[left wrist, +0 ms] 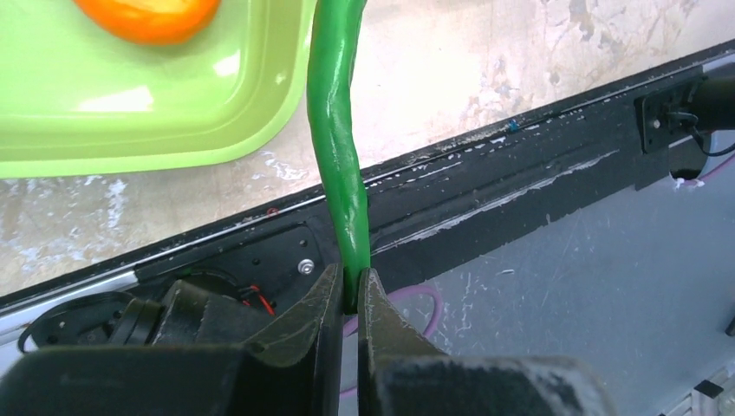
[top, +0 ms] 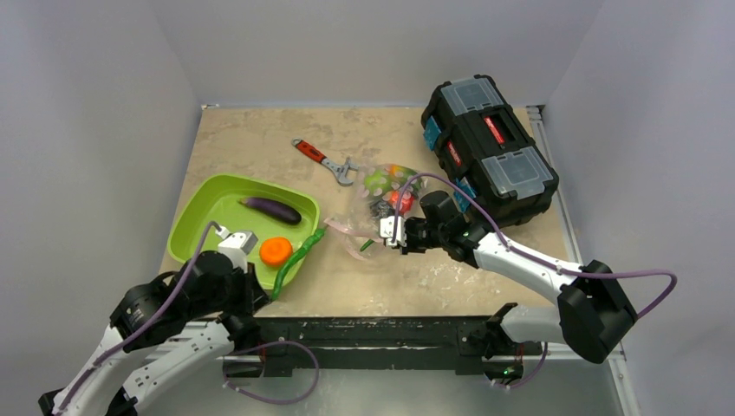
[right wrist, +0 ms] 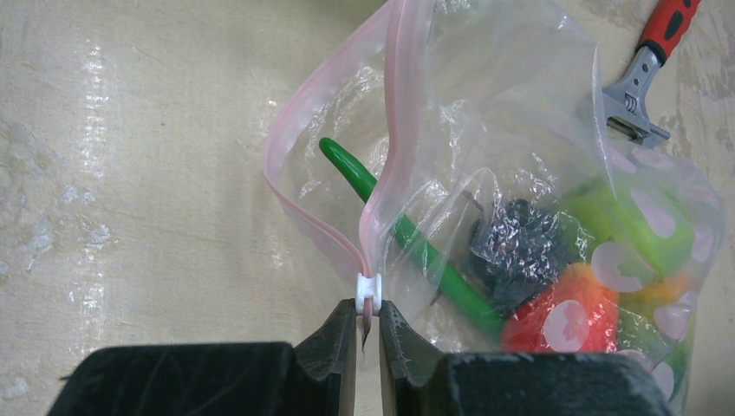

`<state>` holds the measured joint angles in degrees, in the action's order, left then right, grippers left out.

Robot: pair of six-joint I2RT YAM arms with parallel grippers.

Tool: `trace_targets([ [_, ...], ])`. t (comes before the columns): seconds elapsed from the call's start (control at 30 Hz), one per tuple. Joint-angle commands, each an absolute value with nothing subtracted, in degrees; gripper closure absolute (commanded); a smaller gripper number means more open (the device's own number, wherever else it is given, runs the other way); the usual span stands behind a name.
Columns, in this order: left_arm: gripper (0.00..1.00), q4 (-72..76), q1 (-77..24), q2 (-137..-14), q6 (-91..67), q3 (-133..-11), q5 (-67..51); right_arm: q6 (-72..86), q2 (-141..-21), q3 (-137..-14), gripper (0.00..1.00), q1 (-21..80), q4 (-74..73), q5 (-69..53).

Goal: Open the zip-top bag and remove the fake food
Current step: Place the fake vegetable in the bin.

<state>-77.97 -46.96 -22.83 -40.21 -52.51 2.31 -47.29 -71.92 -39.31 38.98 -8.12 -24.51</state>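
Spanning top view: beige surface (top: 260,139), grey walls (top: 87,130); green tray (top: 221,195) holds eggplant (top: 270,209), orange fruit (top: 276,250); zip-top bag (top: 377,208) beside toolbox (top: 490,156). Left wrist: left hand (left wrist: 351,290) pinching green pod (left wrist: 334,130). Right wrist: right hand (right wrist: 368,325) clamping bag's zip strip (right wrist: 400,104); fake food (right wrist: 563,312) inside.

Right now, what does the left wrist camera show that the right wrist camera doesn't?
Only left wrist: the left gripper shut on a green pod, next to the green tray holding the orange fruit. Only right wrist: the right gripper pinching the zip-top bag at its white slider, a second green pod and a red piece inside, the red-handled wrench beyond. Both: the beige tabletop.
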Motion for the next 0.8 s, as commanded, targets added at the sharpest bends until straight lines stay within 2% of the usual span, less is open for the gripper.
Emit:
trace_targets([
  [0.0, 1.0, -81.56, -47.04, -20.76, -43.93, -55.31, 7.55, -46.74, -70.91, -41.79, 0.96, 38.74, -6.84, -24.08],
  [0.57, 1.0, -84.2, -47.1, -16.23, -48.45, -57.73, 19.0, -46.82, -71.06, -41.79, 0.96, 38.71, -6.87, -24.08],
  [0.77, 1.0, -81.04, -47.05, -15.45, -49.38, -55.78, 22.79, -46.87, -71.1, -41.75, 0.96, 38.75, -6.93, -24.08],
])
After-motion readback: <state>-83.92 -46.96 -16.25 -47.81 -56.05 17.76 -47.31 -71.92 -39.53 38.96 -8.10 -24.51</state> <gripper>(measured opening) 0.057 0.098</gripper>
